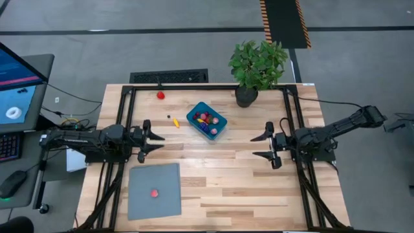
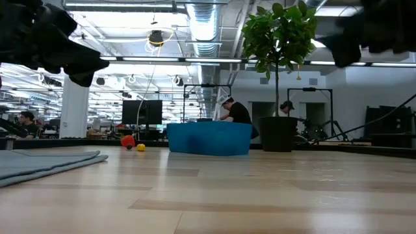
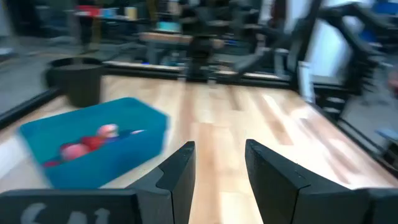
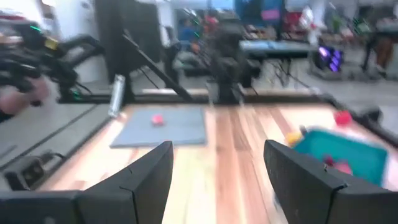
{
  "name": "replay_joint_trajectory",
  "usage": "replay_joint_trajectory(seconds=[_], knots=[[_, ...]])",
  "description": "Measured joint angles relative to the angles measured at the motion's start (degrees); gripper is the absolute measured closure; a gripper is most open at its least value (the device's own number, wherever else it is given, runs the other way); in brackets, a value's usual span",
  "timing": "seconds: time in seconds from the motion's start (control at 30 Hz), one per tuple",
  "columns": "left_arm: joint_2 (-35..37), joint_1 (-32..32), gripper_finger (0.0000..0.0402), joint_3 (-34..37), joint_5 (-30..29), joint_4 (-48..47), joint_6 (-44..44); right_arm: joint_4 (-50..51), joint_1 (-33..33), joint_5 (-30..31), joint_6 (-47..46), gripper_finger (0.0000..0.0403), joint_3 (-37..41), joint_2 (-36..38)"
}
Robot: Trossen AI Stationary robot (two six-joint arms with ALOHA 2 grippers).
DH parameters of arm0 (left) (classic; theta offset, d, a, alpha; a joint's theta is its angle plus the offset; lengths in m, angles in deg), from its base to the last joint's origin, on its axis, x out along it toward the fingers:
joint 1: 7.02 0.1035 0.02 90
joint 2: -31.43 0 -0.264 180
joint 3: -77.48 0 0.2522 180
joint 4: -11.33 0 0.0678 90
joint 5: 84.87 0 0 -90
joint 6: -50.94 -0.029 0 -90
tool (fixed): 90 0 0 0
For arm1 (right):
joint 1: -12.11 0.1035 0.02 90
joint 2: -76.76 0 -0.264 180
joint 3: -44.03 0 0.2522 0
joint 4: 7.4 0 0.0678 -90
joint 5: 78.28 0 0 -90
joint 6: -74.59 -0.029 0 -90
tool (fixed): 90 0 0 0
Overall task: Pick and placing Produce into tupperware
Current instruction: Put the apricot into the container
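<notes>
Produce (image 1: 176, 122) is lying loose just beside the tupperware (image 1: 207, 120), nearer the left gripper (image 1: 155, 138), whose empty fingers are standing apart, than the wide-open right gripper (image 1: 266, 147).

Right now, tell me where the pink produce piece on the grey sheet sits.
In the high view, the pink piece lies near the middle of the grey sheet, at the table's front left, below the left gripper.

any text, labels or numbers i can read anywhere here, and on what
None can be read.
The monitor beside the table shows shapes but no legible words.
The hazard strip on the floor is only stripes.
The tupperware, grey sheet and plant pot show no labels.
Room signs in the low view are too small to read.
</notes>
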State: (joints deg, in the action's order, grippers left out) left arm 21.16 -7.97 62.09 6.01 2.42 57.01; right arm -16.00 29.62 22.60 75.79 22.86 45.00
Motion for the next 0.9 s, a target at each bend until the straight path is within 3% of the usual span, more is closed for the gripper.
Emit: replay_joint_trajectory(seconds=[0.07,0.37,0.63,0.9], knots=[[0.00,-1.57,0.0272,0.00,0.84,0.08,-0.37,-0.53,-0.02,1.46,-1.56,0.0129,1.79,-0.03],[-2.33,-7.21,0.0272,-0.02,-7.16,-0.19,-1.42,-8.34,0.00,1.37,-2.87,0.0129,7.02,-0.04],[-11.07,-9.76,0.0272,-0.41,-4.12,-0.17,2.52,-6.35,-0.06,1.41,-4.22,0.0129,7.05,-0.06],[-22.91,-16.81,0.0272,-6.87,-1.62,-1.84,6.19,-4.95,-0.06,1.41,-6.97,0.0129,7.07,-0.07]])
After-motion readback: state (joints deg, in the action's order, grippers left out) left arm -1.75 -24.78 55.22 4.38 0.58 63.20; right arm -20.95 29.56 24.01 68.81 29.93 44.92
